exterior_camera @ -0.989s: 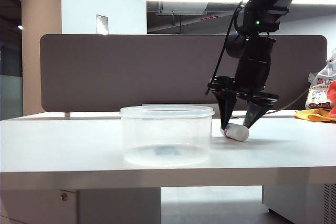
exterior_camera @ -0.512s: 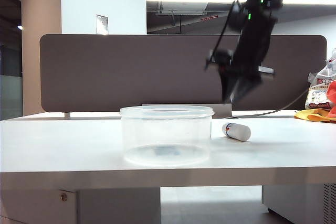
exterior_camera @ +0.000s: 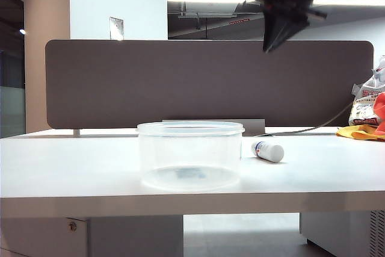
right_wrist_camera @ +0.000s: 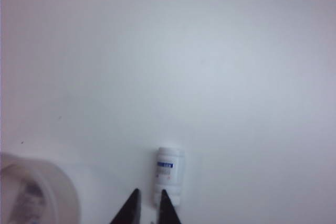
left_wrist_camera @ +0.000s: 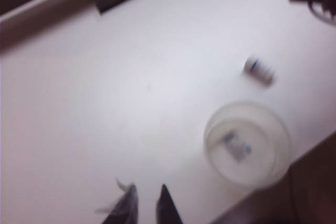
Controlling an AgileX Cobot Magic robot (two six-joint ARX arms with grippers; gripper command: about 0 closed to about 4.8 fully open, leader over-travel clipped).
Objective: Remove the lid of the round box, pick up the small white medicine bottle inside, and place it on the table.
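The clear round box (exterior_camera: 190,154) stands open-topped near the table's (exterior_camera: 72,173) front edge; a bluish mark shows at its bottom. The small white medicine bottle (exterior_camera: 268,150) lies on its side on the table just right of the box, also seen as the bottle (right_wrist_camera: 169,176) and blurred as the bottle (left_wrist_camera: 259,70) beyond the box (left_wrist_camera: 247,144). My right gripper (exterior_camera: 268,45) hangs high above the bottle, shut and empty; its tips (right_wrist_camera: 149,192) nearly meet. My left gripper (left_wrist_camera: 147,187) is high over bare table, shut. A faint pale sliver beside one finger is too blurred to name. The lid is out of view.
A dark brown partition (exterior_camera: 180,82) runs behind the table. Bags and an orange cloth (exterior_camera: 368,118) sit at the far right, with a cable (exterior_camera: 301,130) trailing toward them. The table's front edge is close to the box.
The right gripper, open around the bottle on the table a second ago, has let it go, risen high and shut. The bottle stays lying beside the box.
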